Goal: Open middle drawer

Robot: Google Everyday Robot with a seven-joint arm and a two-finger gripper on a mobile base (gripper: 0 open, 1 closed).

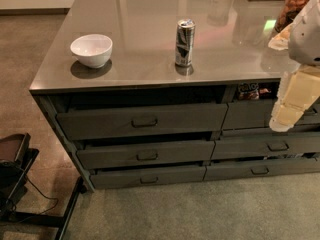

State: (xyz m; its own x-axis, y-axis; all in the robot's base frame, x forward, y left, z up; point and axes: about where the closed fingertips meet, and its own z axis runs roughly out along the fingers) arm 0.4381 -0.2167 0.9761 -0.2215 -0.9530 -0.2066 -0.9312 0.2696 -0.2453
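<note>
The middle drawer (145,154) is a wide dark grey-green front with a small loop pull (147,156) at its centre. It sits in the left column of the cabinet, between a taller drawer (142,120) above and a slimmer drawer (148,176) below. A dark gap shows above its front. My gripper (284,120) hangs at the end of the white and cream arm at the right edge, in front of the right column of drawers. It is well to the right of the middle drawer's pull and a little higher, touching nothing I can see.
On the glossy countertop (145,14) stand a white bowl (91,49), a tall can (184,42) and a jar (295,1) at the far right. The right column holds more drawers (270,146). A black stand (15,174) with cables sits on the carpet at the left.
</note>
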